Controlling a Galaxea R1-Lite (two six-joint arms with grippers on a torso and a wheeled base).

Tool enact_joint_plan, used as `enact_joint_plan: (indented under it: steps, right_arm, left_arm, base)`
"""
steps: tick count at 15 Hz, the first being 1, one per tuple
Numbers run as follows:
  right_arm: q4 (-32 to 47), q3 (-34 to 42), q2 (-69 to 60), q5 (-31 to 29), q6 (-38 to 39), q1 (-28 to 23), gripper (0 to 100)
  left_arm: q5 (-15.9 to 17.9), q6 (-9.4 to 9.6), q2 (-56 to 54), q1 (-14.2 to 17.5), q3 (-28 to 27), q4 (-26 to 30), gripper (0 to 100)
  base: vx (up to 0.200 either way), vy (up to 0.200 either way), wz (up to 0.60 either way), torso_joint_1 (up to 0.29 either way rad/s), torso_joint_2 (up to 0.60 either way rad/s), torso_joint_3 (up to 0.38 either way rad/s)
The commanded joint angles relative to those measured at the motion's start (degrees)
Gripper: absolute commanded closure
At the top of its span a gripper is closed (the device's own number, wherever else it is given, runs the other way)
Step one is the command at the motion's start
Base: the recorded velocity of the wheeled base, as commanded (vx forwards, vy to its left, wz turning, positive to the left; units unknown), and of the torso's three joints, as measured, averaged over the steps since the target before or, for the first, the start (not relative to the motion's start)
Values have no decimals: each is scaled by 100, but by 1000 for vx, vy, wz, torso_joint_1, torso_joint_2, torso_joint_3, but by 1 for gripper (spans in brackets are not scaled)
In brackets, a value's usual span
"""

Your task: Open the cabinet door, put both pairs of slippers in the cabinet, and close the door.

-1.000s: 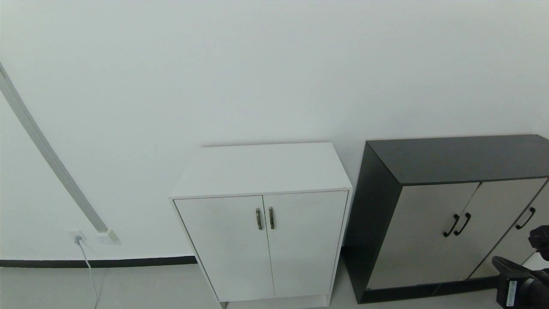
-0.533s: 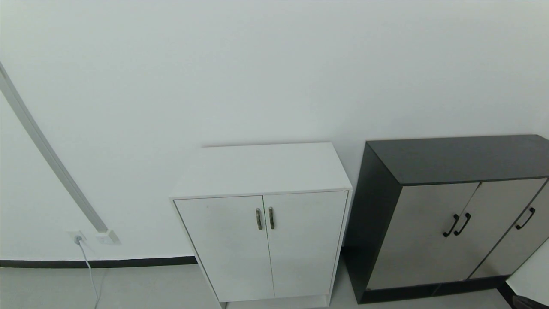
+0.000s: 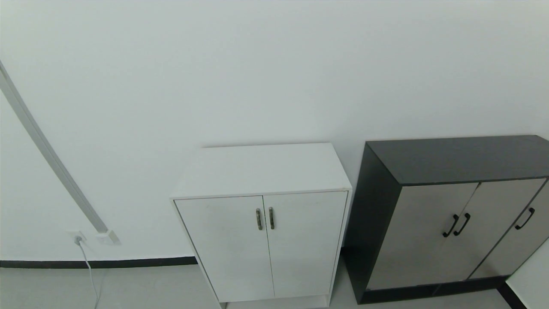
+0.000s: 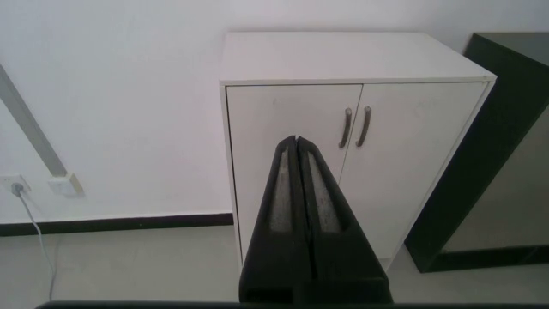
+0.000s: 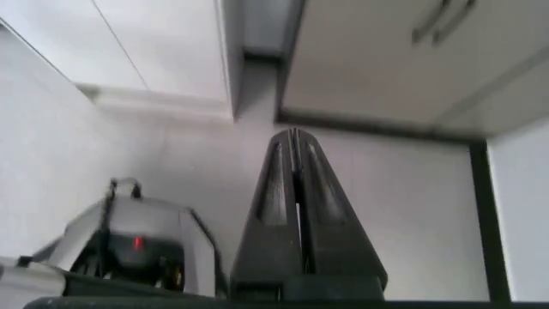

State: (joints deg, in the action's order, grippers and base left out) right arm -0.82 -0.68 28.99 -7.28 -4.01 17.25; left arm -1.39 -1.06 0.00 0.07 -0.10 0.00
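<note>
A white two-door cabinet (image 3: 261,223) stands against the wall with both doors closed; two metal handles (image 3: 265,218) meet at its middle. My left gripper (image 4: 297,142) is shut with nothing in it, held some way in front of the white cabinet (image 4: 343,137), pointing at its left door. My right gripper (image 5: 296,136) is shut and empty, low over the floor, pointing toward the gap between the white cabinet's base (image 5: 154,43) and the dark cabinet (image 5: 386,60).
A black cabinet (image 3: 450,206) with grey doors and black handles stands right of the white one. A wall socket with a cable (image 3: 79,239) and a slanted conduit (image 3: 47,154) are at the left. Grey floor (image 3: 107,287) lies in front.
The right arm, seen at the lower right corner of the head view a second ago, has dropped out of that view. The cabinets have not changed.
</note>
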Motion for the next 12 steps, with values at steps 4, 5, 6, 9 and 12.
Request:
enact_joint_plan:
  steps: [4, 5, 6, 9, 12]
  right_arm:
    - [11, -20, -438, 42, 383, 446, 100]
    - [20, -20, -517, 42, 401, 534, 100]
    - [20, -20, -570, 42, 410, 551, 100]
    - [29, -28, -798, -37, 383, 560, 100]
    - [3, -55, -1194, -775, 164, 358, 100]
  left_arm:
    - [-2, 1, 9, 1, 1, 0, 100]
    - [-2, 1, 9, 1, 1, 0, 100]
    - [-2, 1, 0, 1, 1, 0, 100]
    - [-2, 9, 9, 1, 1, 0, 100]
    - [7, 27, 9, 1, 1, 0, 100]
  base:
    - [0, 0, 0, 0, 0, 0]
    - [0, 0, 0, 0, 0, 0]
    - [0, 0, 0, 0, 0, 0]
    - [0, 0, 0, 0, 0, 0]
    - [0, 0, 0, 0, 0, 0]
